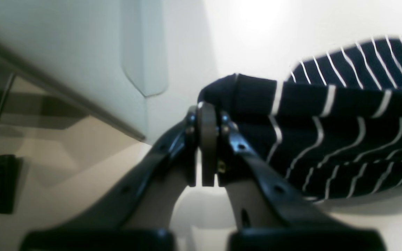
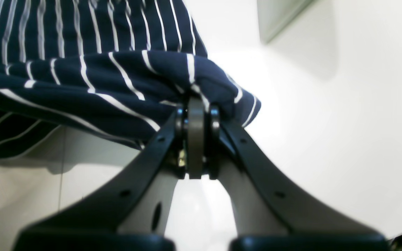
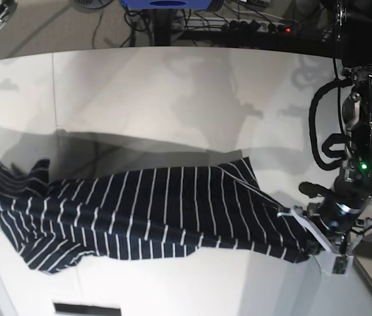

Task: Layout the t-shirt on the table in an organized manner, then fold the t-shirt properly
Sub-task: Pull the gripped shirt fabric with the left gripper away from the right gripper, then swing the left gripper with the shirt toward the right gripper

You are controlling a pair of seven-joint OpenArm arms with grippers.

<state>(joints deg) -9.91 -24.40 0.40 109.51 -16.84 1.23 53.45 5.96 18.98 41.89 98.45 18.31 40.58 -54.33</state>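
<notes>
since the job starts with laying the t-shirt [image 3: 146,210] out flat, it makes sense that both arms have hold of it at opposite ends and it hangs stretched between them like a hammock. the left gripper [image 1: 208,115] has its jaws pinched tight on a dark hem or edge of the fabric, and in the base view you can see that arm at the right side, well above the table, with the cloth pulled to a point at its tip. the right gripper [image 2: 195,111] is clamped the same way on a bunched corner, stripes wrapping over the fingertips. that gripper itself is out of the base view's frame, only a bit of the arm and the shirt trailing off that side show.

the shirt sits across the near half of the white table, middle sagging and rumpled, some of it seeming to brush the surface, though i can't tell exactly how much is resting versus lifted. my guess is the spread grip is there to pull wrinkles out before setting it down. not laid out yet imo, no folding started. risk i'd watch: one end slipping free under tension.
</notes>
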